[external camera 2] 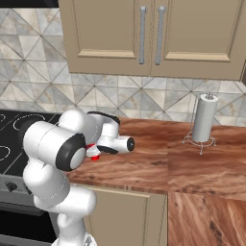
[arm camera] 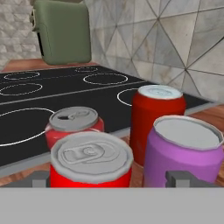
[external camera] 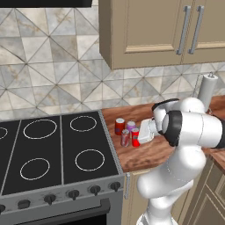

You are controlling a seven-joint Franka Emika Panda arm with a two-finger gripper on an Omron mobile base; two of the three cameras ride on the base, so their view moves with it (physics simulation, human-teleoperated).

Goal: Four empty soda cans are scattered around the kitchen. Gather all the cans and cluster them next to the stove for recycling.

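Four soda cans stand in a tight cluster on the wooden counter (external camera: 176, 149), just right of the stove (external camera: 52, 149). In the hand view the nearest red can (arm camera: 91, 159) sits between my fingertips (arm camera: 39, 179), which stand wide apart and clear of its sides. Beside it is the pale purple can (arm camera: 183, 148), with a taller-looking red can (arm camera: 157, 120) and a greyish-red can (arm camera: 74, 124) behind. From the left base, my gripper (external camera: 139, 134) reaches in from the right at the red can (external camera: 135, 137), open. The arm hides most of the cluster in the right base view.
A white paper-towel roll (external camera 2: 204, 117) on a wire stand stands at the counter's back right. Wall cabinets (external camera: 162, 30) hang above. A green boxy appliance (arm camera: 63, 30) sits beyond the cooktop's far side. Oven knobs (external camera: 72, 193) line the stove front.
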